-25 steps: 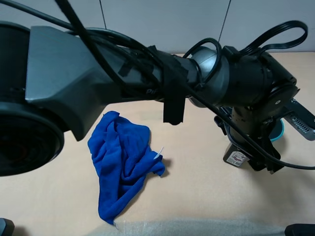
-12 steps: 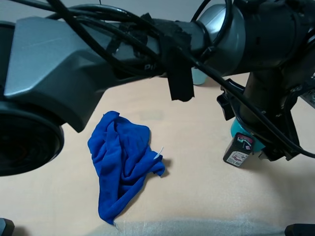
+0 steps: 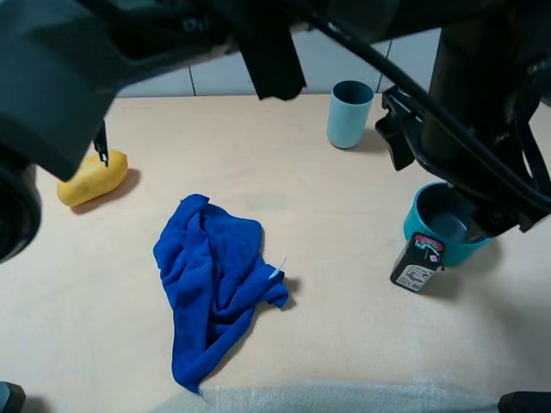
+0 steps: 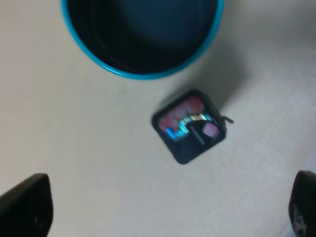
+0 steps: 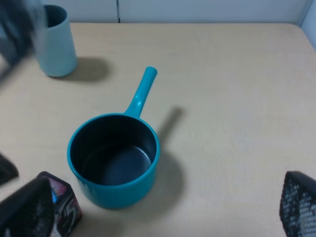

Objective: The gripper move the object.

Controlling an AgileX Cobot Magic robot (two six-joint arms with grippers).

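The object is a small black pack [image 3: 417,263] with a white label and a pink-red top. It stands upright on the table against the near left side of a teal pot [image 3: 448,225]. My left arm reaches across to the right and hangs high above it. In the left wrist view the pack [image 4: 190,126] lies straight below my left gripper [image 4: 163,212], which is open and empty with its fingertips [image 4: 25,207] wide apart. My right gripper [image 5: 163,210] is open and empty, and looks at the pot [image 5: 114,165] and the pack [image 5: 61,205].
A light teal cup [image 3: 349,114] stands at the back. A yellow fruit [image 3: 92,179] lies at the far left. A crumpled blue cloth [image 3: 215,284] lies in the middle. The pot's handle [image 5: 140,96] points toward the back.
My left arm has risen well up from the pack. The pack stays standing beside the pot. The cup, the fruit and the pot's inside have come into view.
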